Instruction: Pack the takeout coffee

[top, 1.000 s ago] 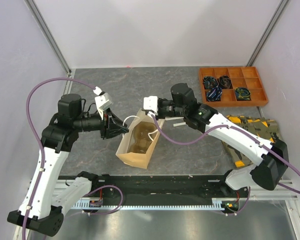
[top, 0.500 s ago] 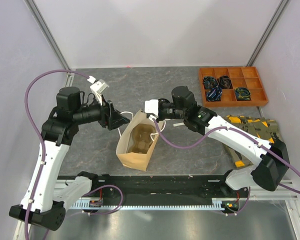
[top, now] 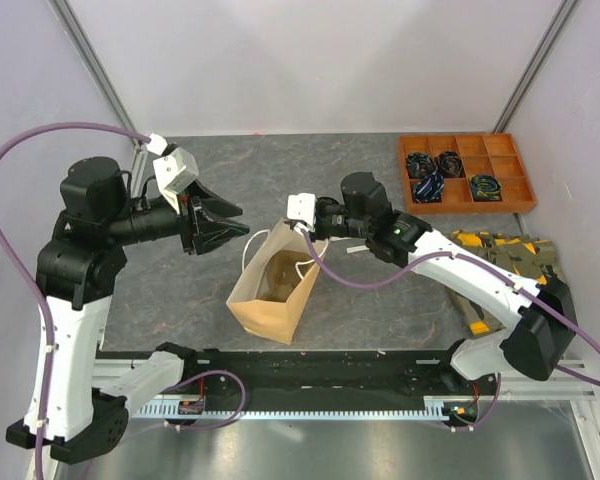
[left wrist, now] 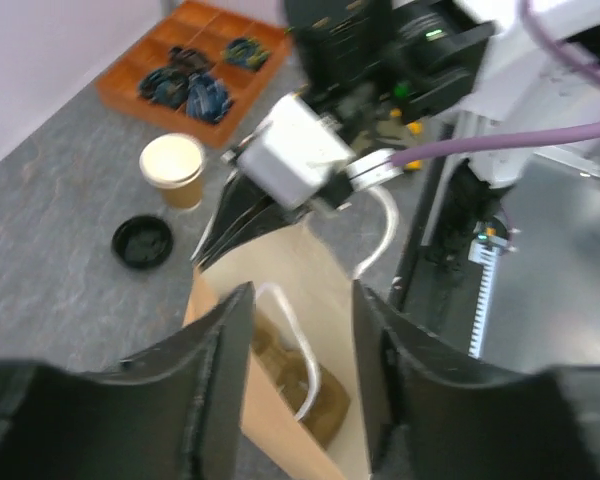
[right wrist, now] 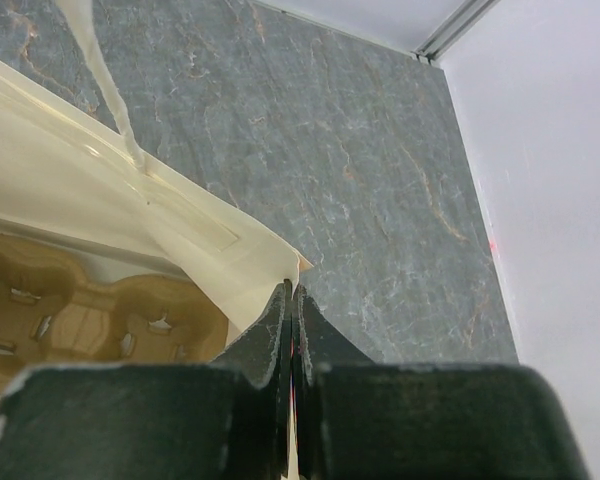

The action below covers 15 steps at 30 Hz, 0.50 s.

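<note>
A tall tan paper bag stands open mid-table with the brown pulp carrier inside. My right gripper is shut on the bag's far-right rim; the right wrist view shows the jaws pinching the paper edge, with the carrier below. My left gripper is open and empty, above and left of the bag. In the left wrist view its fingers frame the bag. That view also shows one kraft cup with a white inside and a black lid on the table beyond the bag.
An orange compartment tray with rolled-up patterned cloths sits at the back right, also in the left wrist view. Yellow-and-black items lie at the right edge. The enclosure walls close in on the left and right.
My left gripper has pulled back up, away from the bag's left rim, and is now open clear of it. The bag has tilted slightly left. The right gripper keeps its hold.
</note>
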Each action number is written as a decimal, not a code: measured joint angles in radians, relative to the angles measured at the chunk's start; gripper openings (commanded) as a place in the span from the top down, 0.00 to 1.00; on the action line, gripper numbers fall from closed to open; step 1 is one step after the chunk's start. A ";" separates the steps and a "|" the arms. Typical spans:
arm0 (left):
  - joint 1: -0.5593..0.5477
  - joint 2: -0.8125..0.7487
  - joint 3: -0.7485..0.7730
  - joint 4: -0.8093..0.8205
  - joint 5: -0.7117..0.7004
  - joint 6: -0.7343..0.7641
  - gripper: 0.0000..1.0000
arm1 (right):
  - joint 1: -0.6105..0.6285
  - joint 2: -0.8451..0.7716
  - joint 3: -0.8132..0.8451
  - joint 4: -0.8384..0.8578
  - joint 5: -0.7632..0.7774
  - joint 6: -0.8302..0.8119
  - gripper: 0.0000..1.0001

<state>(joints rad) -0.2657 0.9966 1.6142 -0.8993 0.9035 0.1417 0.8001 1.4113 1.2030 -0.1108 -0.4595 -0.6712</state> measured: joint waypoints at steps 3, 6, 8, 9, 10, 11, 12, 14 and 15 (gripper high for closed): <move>-0.040 0.047 0.055 -0.057 0.076 0.010 0.71 | 0.000 0.008 0.008 -0.006 0.011 0.007 1.00; -0.069 0.086 0.048 -0.111 0.124 0.006 0.73 | 0.000 0.014 0.011 -0.010 0.017 0.013 1.00; -0.077 0.113 0.034 -0.134 0.139 -0.003 0.73 | 0.000 0.015 0.011 -0.010 0.017 0.013 1.00; -0.078 0.130 0.023 -0.141 0.140 -0.010 0.73 | 0.000 0.016 0.011 -0.009 0.018 0.013 1.00; -0.078 0.145 0.009 -0.142 0.136 -0.020 0.73 | 0.000 0.017 0.011 -0.008 0.018 0.013 1.00; -0.078 0.154 -0.004 -0.143 0.128 -0.029 0.73 | 0.000 0.018 0.011 -0.008 0.018 0.013 1.00; -0.078 0.162 -0.022 -0.139 0.112 -0.044 0.73 | 0.000 0.019 0.011 -0.006 0.018 0.013 1.00; -0.078 0.166 -0.056 -0.129 0.060 -0.074 0.73 | 0.000 0.020 0.011 -0.005 0.017 0.013 1.00; -0.078 0.166 -0.080 -0.108 -0.009 -0.115 0.73 | 0.000 0.023 0.011 -0.002 0.017 0.013 1.00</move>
<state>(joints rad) -0.3435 1.1625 1.5341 -1.0069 0.8948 0.0269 0.8001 1.4338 1.2144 -0.1131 -0.4423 -0.6579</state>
